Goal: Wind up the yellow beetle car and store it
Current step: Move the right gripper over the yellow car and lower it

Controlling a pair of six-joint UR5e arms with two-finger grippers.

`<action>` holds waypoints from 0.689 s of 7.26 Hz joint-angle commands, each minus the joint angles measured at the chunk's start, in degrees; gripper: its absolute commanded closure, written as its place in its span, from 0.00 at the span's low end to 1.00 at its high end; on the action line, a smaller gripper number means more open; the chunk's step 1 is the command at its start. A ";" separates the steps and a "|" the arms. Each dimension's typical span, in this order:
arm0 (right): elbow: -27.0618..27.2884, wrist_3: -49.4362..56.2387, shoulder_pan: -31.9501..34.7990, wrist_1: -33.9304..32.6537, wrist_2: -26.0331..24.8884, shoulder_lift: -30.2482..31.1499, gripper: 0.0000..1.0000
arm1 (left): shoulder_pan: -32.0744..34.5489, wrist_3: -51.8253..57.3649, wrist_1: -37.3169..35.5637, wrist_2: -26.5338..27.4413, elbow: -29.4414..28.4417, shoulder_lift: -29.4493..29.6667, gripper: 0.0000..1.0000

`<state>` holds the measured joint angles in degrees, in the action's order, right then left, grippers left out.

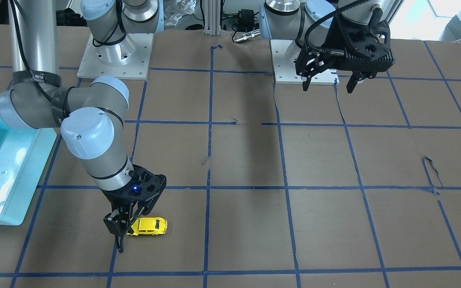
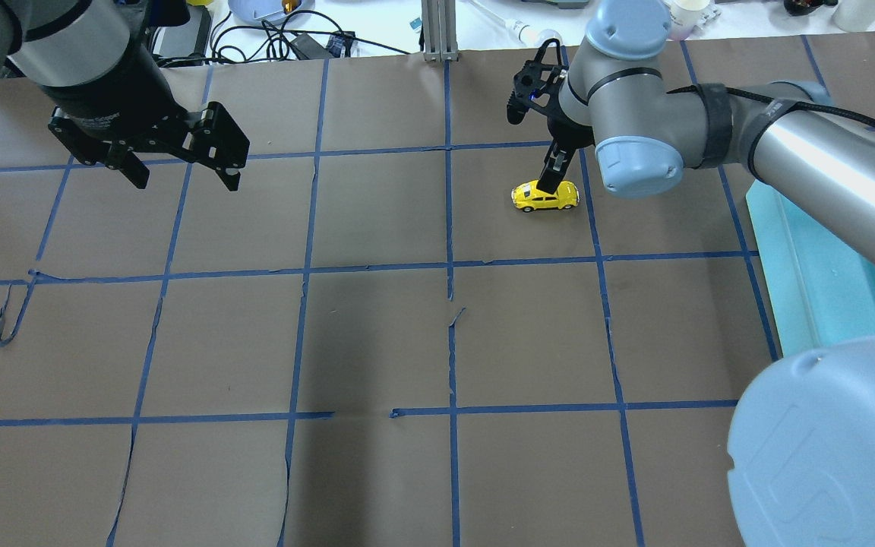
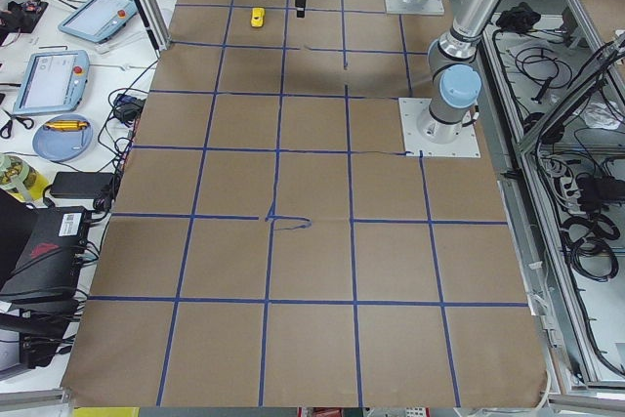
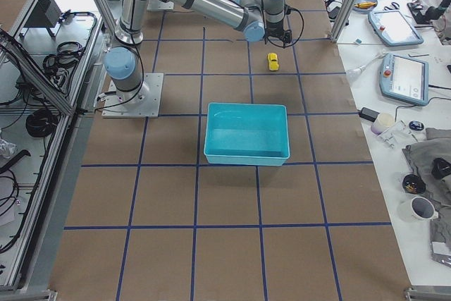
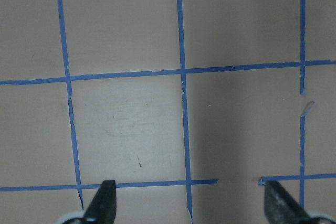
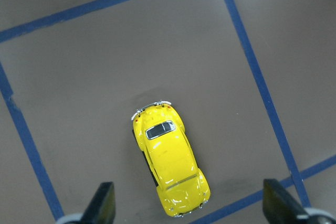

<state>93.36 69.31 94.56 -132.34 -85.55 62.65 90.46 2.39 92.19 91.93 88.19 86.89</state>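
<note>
Yellow beetle car [image 6: 168, 166]: on its wheels on taped brown paper, apart from teal bin [image 4: 245, 158], bare paper around. Right gripper [image 6: 191, 211]: fingers spread, low over car; contact unclear. Left gripper [image 2: 185, 178]: spread, empty, far from bin

The yellow beetle car [image 2: 545, 196] sits upright on its wheels on the brown-papered bench [image 2: 377, 228], outside the teal bin [image 4: 246, 157] and apart from it. It lies just past the bin's long wall on the side toward the bench's middle, nearer the corner that is farther from the robot's base, with one end pointing at that wall. Its rounded body is glossy bright yellow, with a small dark window on top and a thin silver bumper at the end.
</note>
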 commanded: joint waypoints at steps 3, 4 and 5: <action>-0.19 17.69 0.54 -0.37 0.04 -4.28 0.00 | -0.63 0.78 -0.25 -0.26 0.49 -0.14 0.00; -0.28 17.79 0.54 -0.38 0.12 -5.60 0.00 | -0.72 0.69 -0.25 -0.26 0.58 -0.14 0.00; -0.28 17.79 0.54 -0.29 0.04 -6.31 0.00 | -0.72 0.86 -0.25 -0.26 0.58 -0.14 0.00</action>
<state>93.13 86.63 95.08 -132.68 -85.48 57.56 89.76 3.14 91.93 91.68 88.71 86.77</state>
